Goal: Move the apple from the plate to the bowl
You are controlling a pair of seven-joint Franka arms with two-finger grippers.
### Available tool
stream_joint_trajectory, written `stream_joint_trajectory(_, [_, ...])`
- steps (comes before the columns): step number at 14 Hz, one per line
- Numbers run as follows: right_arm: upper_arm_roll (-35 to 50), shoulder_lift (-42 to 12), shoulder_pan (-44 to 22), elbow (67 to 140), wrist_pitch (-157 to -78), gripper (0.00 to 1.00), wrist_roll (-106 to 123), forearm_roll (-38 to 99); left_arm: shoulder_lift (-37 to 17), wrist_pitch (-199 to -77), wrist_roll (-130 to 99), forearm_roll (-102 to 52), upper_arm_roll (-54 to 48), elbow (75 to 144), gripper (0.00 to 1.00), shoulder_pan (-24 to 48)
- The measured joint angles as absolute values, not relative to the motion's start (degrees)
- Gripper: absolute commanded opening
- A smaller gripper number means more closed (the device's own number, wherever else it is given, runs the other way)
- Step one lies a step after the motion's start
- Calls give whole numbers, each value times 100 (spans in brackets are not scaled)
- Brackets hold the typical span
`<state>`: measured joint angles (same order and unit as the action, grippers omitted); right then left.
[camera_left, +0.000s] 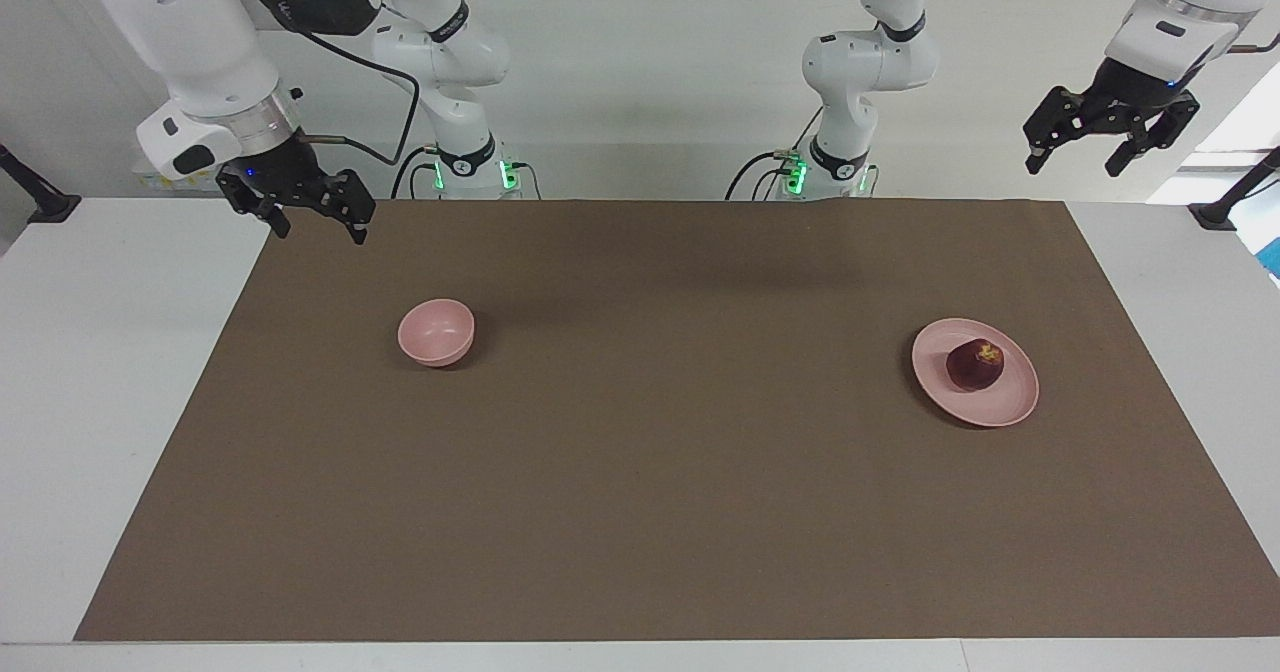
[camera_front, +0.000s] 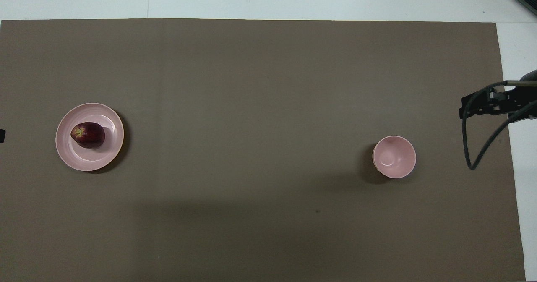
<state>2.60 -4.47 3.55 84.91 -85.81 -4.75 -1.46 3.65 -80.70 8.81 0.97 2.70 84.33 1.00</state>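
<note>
The dark-red apple (camera_left: 975, 365) lies on the flat pink plate (camera_left: 1012, 407) toward the left arm's end of the brown mat; both also show in the overhead view, apple (camera_front: 88, 134) and plate (camera_front: 90, 161). The small deep pink bowl (camera_left: 436, 332) stands empty toward the right arm's end and shows in the overhead view too (camera_front: 394, 156). My left gripper (camera_left: 1073, 165) hangs open and empty, high over the table's edge at the left arm's end, apart from the plate. My right gripper (camera_left: 319, 232) is open and empty over the mat's edge at the right arm's end, apart from the bowl.
The brown mat (camera_left: 640, 512) covers most of the white table (camera_left: 100, 352). A black cable (camera_front: 474, 147) loops down from the right gripper's wrist near the bowl. Black stands sit at both of the table's ends (camera_left: 1215, 214).
</note>
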Motion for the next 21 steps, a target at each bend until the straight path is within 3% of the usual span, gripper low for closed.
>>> stream_joint_trajectory(21, [260,-447,355,8491,-8581,100,-475,-146,365,-8127,874,32,150,8445,100,129])
